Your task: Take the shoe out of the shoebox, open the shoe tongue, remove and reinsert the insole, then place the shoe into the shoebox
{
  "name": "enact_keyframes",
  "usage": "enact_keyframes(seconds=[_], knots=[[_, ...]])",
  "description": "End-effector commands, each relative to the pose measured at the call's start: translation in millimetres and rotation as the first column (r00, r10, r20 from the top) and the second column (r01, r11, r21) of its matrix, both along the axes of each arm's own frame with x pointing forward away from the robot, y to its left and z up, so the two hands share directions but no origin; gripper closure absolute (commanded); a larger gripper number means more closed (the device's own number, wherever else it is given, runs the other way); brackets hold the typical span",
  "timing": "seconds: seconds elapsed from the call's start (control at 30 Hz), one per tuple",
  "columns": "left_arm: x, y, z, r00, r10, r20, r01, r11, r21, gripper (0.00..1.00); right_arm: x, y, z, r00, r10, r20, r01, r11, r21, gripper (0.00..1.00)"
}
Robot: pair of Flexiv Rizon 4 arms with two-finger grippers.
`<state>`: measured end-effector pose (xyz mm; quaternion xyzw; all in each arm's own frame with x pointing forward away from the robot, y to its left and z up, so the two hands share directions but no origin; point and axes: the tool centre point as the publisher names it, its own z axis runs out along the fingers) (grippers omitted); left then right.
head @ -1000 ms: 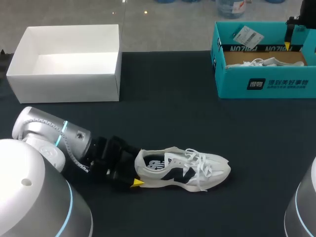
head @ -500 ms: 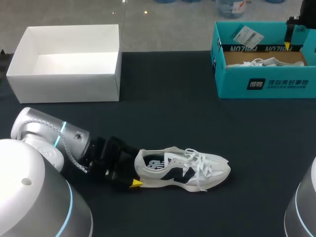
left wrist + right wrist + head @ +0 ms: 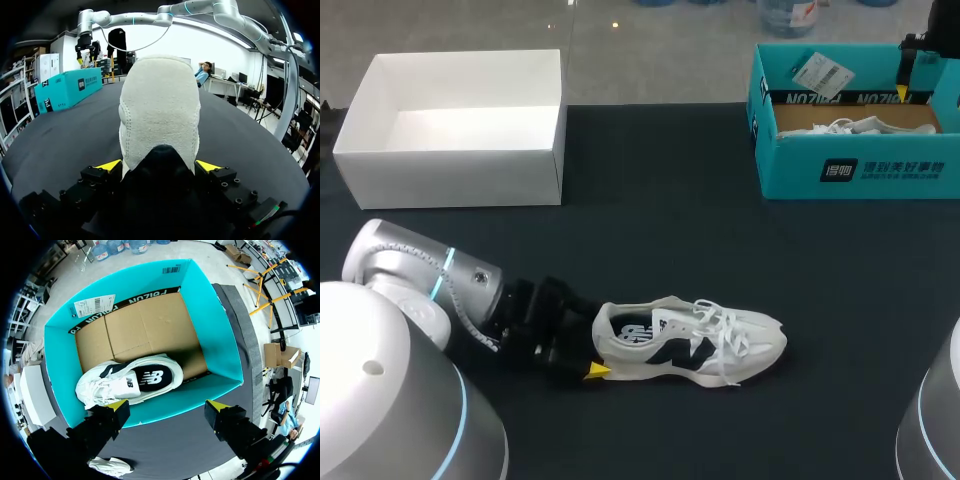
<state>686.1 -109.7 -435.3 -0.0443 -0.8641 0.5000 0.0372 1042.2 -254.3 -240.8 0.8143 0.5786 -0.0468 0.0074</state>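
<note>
A white sneaker with dark side panels [image 3: 690, 340] lies on its sole on the dark table, toe to the right. My left gripper [image 3: 598, 348] sits at its heel, open. In the left wrist view the heel [image 3: 160, 110] fills the gap between the yellow fingertips [image 3: 111, 165], close against both. My right gripper [image 3: 917, 60] hangs open over the teal shoebox [image 3: 860, 170] at the back right. In the right wrist view a second white sneaker [image 3: 127, 382] lies inside that shoebox [image 3: 220, 350], below the right gripper [image 3: 166, 407].
An empty white box [image 3: 450, 160] stands at the back left. A paper tag [image 3: 820, 72] lies on the teal box's back flap. Bare dark tabletop [image 3: 660, 220] spreads between the boxes and the sneaker.
</note>
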Motion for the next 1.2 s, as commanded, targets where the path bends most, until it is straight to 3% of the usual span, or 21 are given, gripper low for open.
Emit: enact_keyframes(seconds=[0.03, 1.03, 1.2], knots=[[-2.0, -2, -8, 1.0, 0.008, 0.003, -0.008, 1.0, 0.003, 1.0, -0.7, 0, 0, 1.0, 0.0, 0.002, 0.0, 1.0, 0.001, 0.0], [-2.4, -1, -9, 1.0, 0.007, 0.002, -0.007, 1.0, 0.005, 1.0, -0.7, 0, 0, 1.0, 0.0, 0.002, 0.0, 1.0, 0.001, 0.0], [-2.4, -1, -9, 1.0, 0.007, 0.002, -0.007, 1.0, 0.005, 1.0, -26.8, 39, 11, 0.999, -0.032, 0.02, 0.031, 0.999, 0.031, 0.0]])
